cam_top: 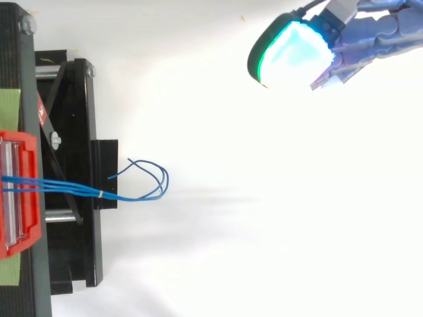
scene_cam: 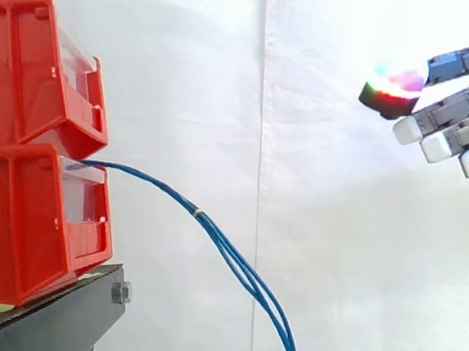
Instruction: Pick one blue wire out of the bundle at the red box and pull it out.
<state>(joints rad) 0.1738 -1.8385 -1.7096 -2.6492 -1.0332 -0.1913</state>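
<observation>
A bundle of thin blue wires (scene_cam: 224, 246) comes out of the lower red box (scene_cam: 33, 226) and droops down to the right, tied by a small yellow band (scene_cam: 197, 212). From above, the blue wires (cam_top: 125, 193) run right from the red box (cam_top: 18, 191) and loop back. My hand (scene_cam: 451, 115) is at the far right, well apart from the wires and above them. Its fingers are straight and hold nothing, with a glowing fingertip (cam_top: 291, 53) toward the boxes.
Two red bins are stacked, the upper red bin (scene_cam: 28, 74) on the lower one, on a black stand (scene_cam: 51, 331) at the left. The black stand frame (cam_top: 73, 178) lies under the wires. A white curtain (scene_cam: 297, 137) hangs behind.
</observation>
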